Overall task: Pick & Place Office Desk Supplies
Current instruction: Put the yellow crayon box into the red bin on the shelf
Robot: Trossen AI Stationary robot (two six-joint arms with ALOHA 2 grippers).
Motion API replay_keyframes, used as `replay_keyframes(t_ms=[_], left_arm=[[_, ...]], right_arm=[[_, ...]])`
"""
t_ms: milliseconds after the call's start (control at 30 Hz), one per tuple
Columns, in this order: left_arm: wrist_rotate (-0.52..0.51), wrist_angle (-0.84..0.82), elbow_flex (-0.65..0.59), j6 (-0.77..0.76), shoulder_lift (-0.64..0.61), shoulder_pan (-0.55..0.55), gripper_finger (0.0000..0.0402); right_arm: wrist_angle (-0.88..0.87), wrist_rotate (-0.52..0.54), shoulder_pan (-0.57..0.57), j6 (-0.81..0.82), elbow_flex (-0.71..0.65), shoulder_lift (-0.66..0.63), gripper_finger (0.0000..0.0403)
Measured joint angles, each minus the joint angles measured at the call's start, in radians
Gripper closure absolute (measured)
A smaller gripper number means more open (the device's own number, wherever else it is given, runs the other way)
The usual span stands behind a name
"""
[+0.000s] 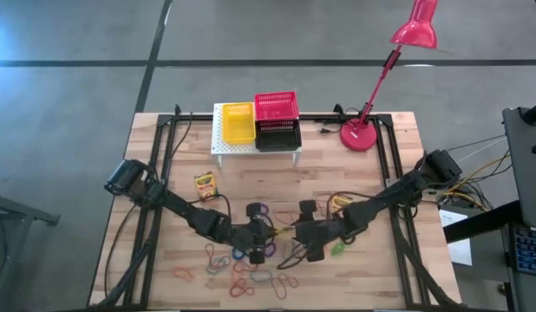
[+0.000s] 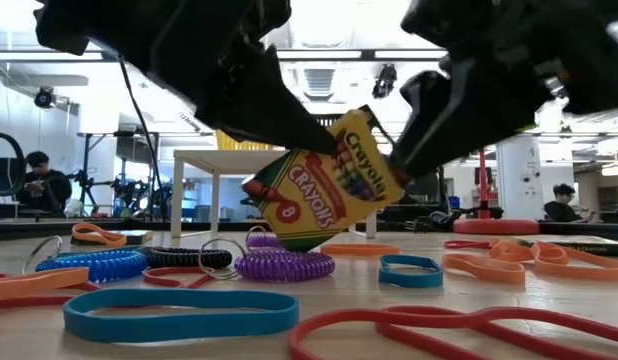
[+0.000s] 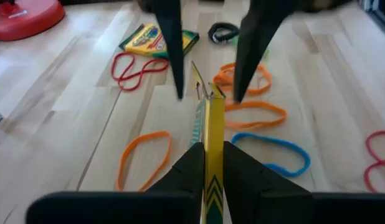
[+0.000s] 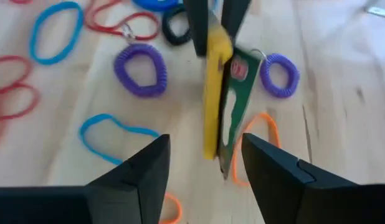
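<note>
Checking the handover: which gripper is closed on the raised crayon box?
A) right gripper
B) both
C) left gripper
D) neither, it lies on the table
C: in the left wrist view the left gripper pinches the crayon box, while the right gripper stands open around it.

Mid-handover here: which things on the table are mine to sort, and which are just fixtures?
Job items:
- crayon box gripped by left gripper; right gripper jaws open around it
- second crayon box
- elastic loops
- purple coil loop

Fixtures:
- mesh baskets
- red lamp
</note>
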Motion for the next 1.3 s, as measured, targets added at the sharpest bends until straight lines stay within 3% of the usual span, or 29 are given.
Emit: replay_keyframes(t_ms=[200,300,600,767,900,1067,1200,1300], left_arm=[[0.001,0.000,0.019,0.000,-0.003,0.002,0.0354],[0.004,-0.005,0.026,0.000,-0.008,0.003,0.0349],[0.003,-0.038,0.032,0.001,-0.059,0.009,0.0342],[0.000,-0.121,0.032,0.007,-0.142,0.011,0.0316],[-0.015,-0.272,0.030,0.028,-0.259,0.011,0.0289],[-0.106,-0.473,0.024,0.033,-0.404,0.011,0.0278],[-0.230,-0.483,-0.011,0.045,-0.487,0.013,0.0279],[-0.377,-0.473,-0.041,0.082,-0.532,0.015,0.0279]], right_arm=[[0.398,0.058,0.041,-0.062,-0.119,0.031,0.0224],[0.503,0.060,0.040,-0.065,-0.149,0.033,0.0242],[0.532,0.087,0.038,-0.060,-0.156,0.031,0.0341],[0.535,0.115,0.038,-0.033,-0.142,0.019,0.0385],[0.484,0.135,0.039,-0.021,-0.132,-0.028,0.0384],[0.287,0.185,0.006,0.007,-0.092,-0.202,0.0384],[0.062,0.176,-0.093,0.013,0.002,-0.366,0.0384],[-0.128,0.087,-0.239,0.004,0.112,-0.446,0.0385]])
